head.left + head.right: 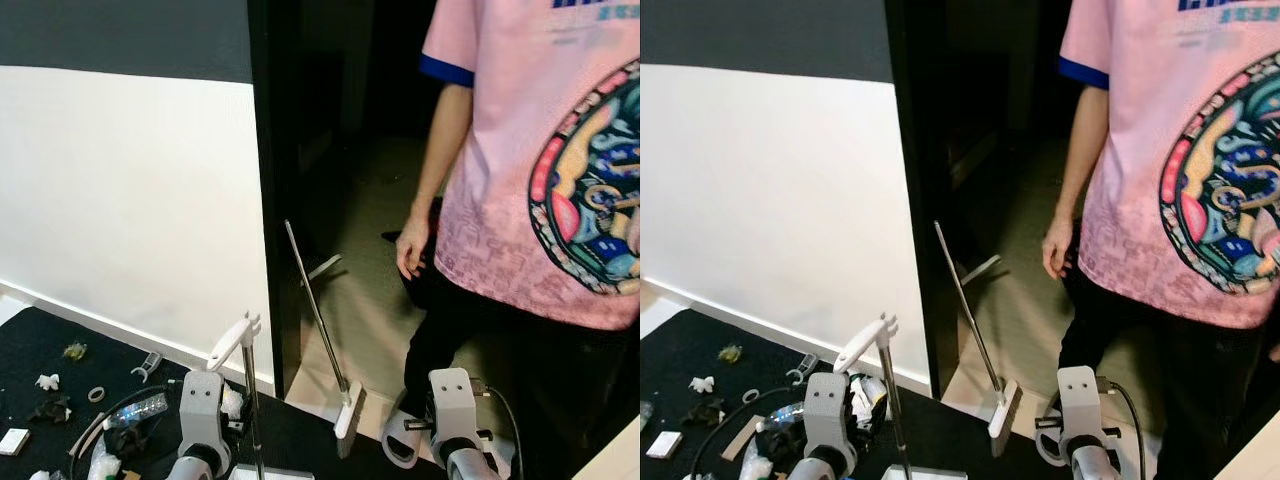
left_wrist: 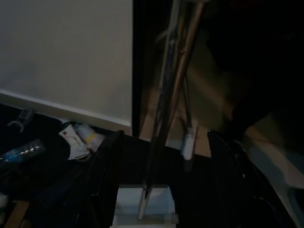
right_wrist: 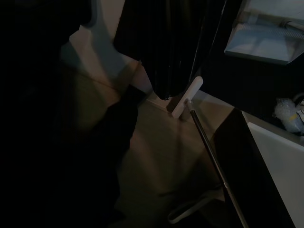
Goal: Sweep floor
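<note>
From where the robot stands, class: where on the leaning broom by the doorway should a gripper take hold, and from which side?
Probably mid-handle. The broom leans with its white head on the floor and its thin metal pole slanting up toward the dark door frame. Come from the robot's right, the open doorway side, fingers across the pole.

Shiny metal broom handle (image 1: 318,310), matt black mat (image 1: 40,340)

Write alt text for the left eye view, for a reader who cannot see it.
A broom leans in a dark doorway, its pale head on the floor. A person in a pink printed T-shirt stands beside it. Small litter lies on a black mat below a white wall.
</note>
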Robot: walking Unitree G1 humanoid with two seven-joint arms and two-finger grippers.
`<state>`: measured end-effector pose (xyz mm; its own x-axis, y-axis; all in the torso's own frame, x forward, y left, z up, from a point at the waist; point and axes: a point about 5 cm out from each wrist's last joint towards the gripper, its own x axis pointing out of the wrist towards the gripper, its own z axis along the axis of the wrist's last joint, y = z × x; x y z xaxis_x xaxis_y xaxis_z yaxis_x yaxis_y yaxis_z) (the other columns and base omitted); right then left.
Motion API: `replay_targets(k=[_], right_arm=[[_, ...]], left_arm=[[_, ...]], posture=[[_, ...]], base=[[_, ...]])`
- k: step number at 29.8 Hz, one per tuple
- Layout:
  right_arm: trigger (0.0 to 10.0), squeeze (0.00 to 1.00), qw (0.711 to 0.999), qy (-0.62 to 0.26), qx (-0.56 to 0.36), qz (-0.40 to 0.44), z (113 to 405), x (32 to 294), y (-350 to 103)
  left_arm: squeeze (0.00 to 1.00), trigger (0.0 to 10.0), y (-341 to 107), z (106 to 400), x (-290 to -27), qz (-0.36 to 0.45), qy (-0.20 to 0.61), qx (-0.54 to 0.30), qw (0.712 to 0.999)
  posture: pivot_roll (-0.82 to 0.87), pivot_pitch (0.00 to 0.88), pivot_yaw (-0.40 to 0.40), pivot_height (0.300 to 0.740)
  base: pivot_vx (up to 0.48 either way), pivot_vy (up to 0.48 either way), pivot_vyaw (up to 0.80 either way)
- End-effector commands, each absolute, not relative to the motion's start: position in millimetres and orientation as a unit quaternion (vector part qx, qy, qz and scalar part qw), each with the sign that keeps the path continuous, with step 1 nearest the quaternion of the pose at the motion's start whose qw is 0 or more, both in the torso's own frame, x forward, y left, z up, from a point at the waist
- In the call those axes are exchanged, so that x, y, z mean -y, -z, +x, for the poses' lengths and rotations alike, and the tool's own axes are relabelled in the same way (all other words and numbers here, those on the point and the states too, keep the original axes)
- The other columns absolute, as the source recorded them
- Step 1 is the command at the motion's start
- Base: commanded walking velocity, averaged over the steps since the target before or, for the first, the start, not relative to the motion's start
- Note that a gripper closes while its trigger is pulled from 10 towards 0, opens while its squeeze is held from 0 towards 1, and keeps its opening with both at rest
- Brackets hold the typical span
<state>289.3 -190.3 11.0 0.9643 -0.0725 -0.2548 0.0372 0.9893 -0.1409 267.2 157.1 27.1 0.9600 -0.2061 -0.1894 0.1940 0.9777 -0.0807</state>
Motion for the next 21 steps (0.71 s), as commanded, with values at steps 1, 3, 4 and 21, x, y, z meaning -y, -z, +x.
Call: replay_targets(k=[1, 3, 4, 21], right_arm=[[10.0, 0.00, 0.989, 0.030, -0.131, -0.064, 288.1, 191.6, -10.6], [10.0, 0.00, 0.989, 0.030, -0.126, -0.064, 288.5, 192.4, -11.9], [10.0, 0.00, 0.990, 0.032, -0.121, -0.062, 289.2, 193.6, -13.7], [10.0, 0.00, 0.994, 0.028, -0.085, -0.060, 296.9, 201.1, -29.3]], left_arm=[[0.00, 10.0, -21.5, 264.3, -166.2, -0.019, 0.103, -0.119, 0.987], [0.00, 10.0, -21.7, 264.3, -168.1, -0.011, 0.110, -0.121, 0.987], [0.00, 10.0, -21.6, 264.2, -170.0, -0.003, 0.114, -0.122, 0.986], [0.00, 10.0, -24.6, 260.6, -162.8, 0.016, 0.139, -0.092, 0.986]], posture=[[0.00, 0.121, 0.008, 0.740], [0.00, 0.136, 0.006, 0.740], [0.00, 0.144, 0.007, 0.740], [-0.02, 0.220, -0.031, 0.740]], base=[[0.000, 0.000, 0.00], [0.000, 0.000, 0.00], [0.000, 0.000, 0.00], [0.000, 0.000, 0.00]])
